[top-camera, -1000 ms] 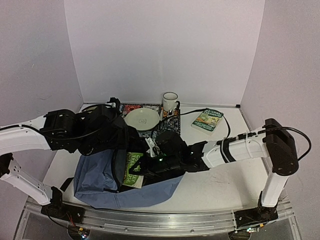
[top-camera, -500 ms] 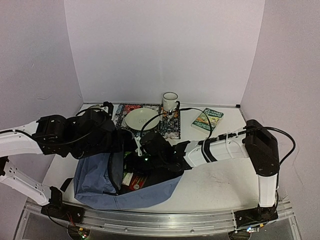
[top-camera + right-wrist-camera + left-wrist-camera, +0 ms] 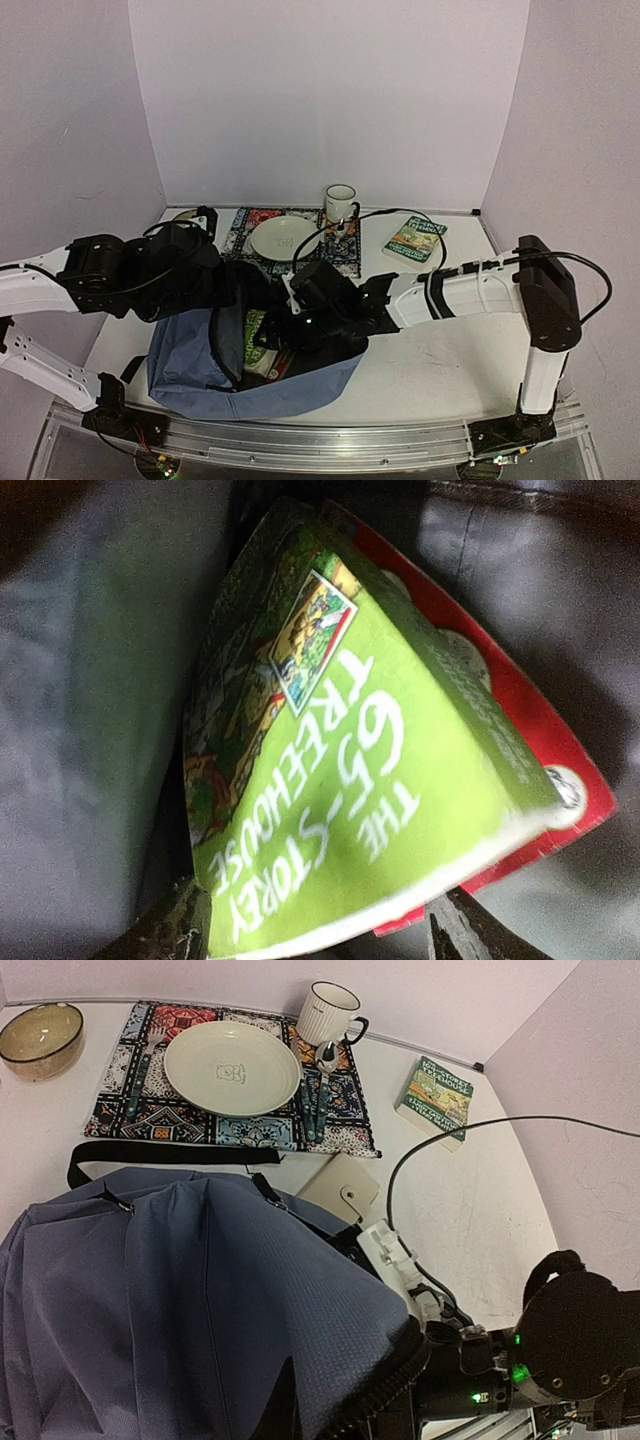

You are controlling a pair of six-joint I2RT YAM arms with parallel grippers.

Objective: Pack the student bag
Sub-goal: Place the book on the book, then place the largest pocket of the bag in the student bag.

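Student bag (image 3: 190,360) lies on the desk (image 3: 450,350), its mouth around my right end effector (image 3: 315,925), which is open by the green book (image 3: 340,780). A red book (image 3: 520,730) sits just behind that. I judge the insertion step done; next I should back out without snagging fabric. My left end effector (image 3: 235,292) is at the bag's mouth, grip unclear. Well beyond lies another paperback (image 3: 413,243).

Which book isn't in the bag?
The green paperback lying on the table right of the mug; the lime-green book and red book sit inside the student bag.
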